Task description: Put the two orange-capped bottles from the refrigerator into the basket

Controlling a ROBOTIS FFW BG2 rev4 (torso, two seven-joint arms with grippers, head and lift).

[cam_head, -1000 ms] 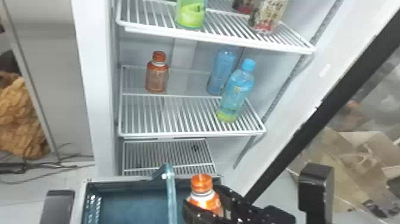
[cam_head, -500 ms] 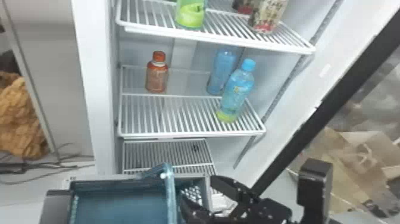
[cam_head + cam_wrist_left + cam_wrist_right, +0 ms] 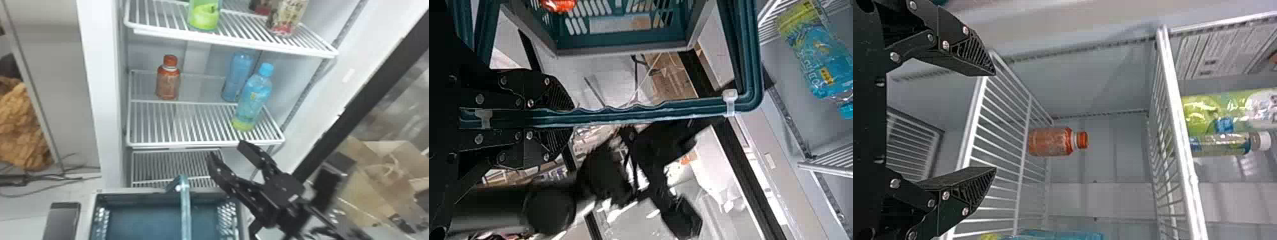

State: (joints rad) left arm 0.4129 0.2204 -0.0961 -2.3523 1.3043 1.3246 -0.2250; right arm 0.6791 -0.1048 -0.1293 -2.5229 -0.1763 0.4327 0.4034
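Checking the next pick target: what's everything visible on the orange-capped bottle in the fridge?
The orange-capped bottle is short, with a reddish-orange body, likely plastic, a pale ring at the neck, and its cap on. Faint print shows on the body. It stands upright toward the back left of the middle wire shelf, apart from the blue-capped bottle to its right. Only the shelf appears to touch it; the right claw is open, short of it.

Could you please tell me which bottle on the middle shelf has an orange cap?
The orange bottle, standing alone at left in the head view; the front blue bottle, which has a blue cap, and the rear blue bottle stand at right.
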